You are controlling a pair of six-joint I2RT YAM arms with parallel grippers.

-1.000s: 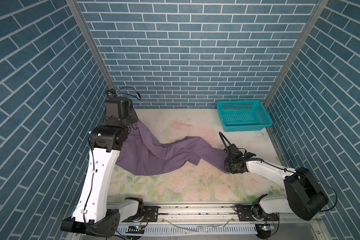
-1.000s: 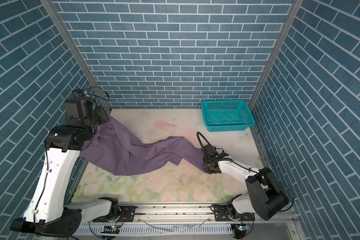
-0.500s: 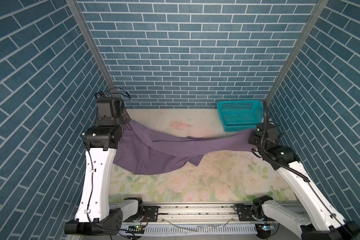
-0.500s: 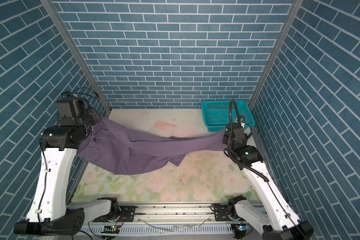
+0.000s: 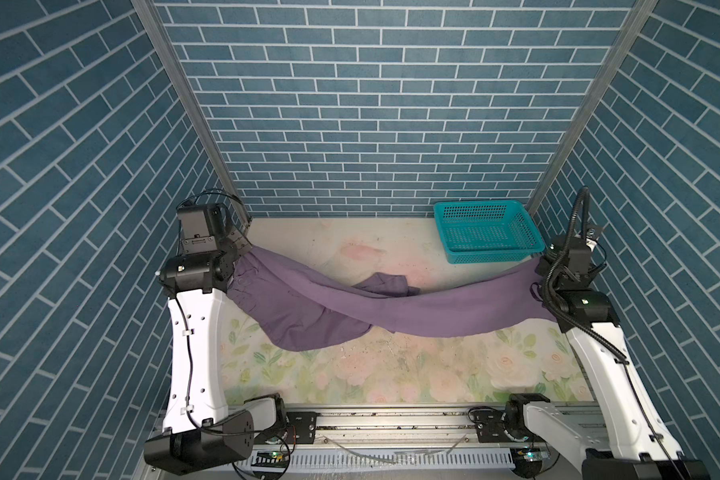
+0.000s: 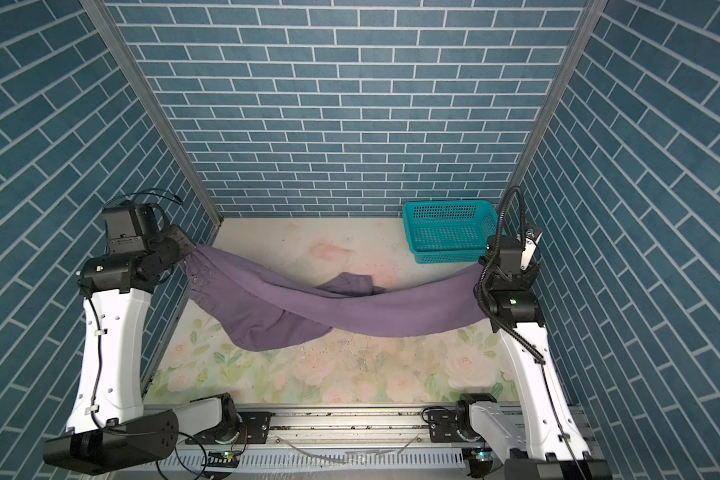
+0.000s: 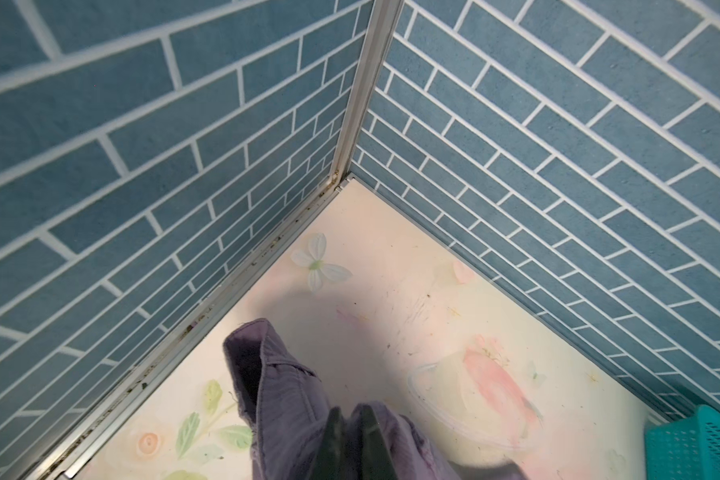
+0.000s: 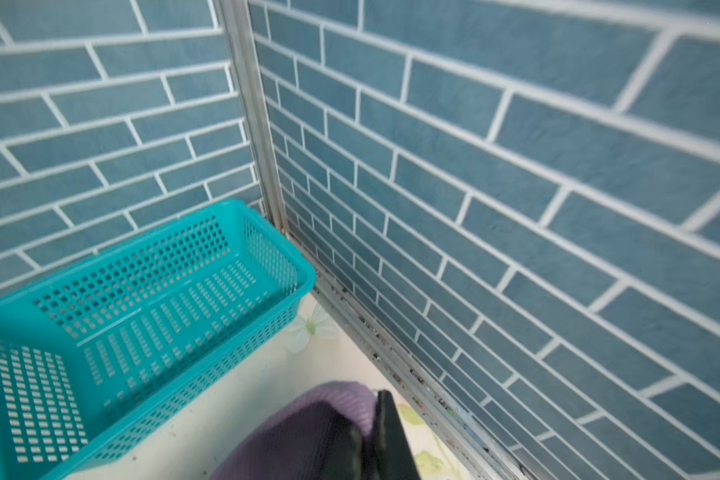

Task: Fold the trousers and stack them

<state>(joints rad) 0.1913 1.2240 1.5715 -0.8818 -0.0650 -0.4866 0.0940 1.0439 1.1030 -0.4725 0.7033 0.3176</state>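
Purple trousers [image 5: 391,307] slung between left pincer [image 7: 350,440] and right pincer [image 8: 368,444], both clenched on them, outside teal basket [image 5: 491,259]

The table [image 5: 350,365] is covered with a pale mat printed with flowers, and small dark specks are scattered on its near part. A teal basket [image 5: 495,255] stands on it in the far corner, just beside the jaws of the right gripper [image 5: 543,266]. Of the trousers [image 5: 412,311], a crumpled end rests on the mat about midway between both pairs of jaws. A wide fold sags to the surface nearer the jaws of the left gripper [image 5: 244,249].
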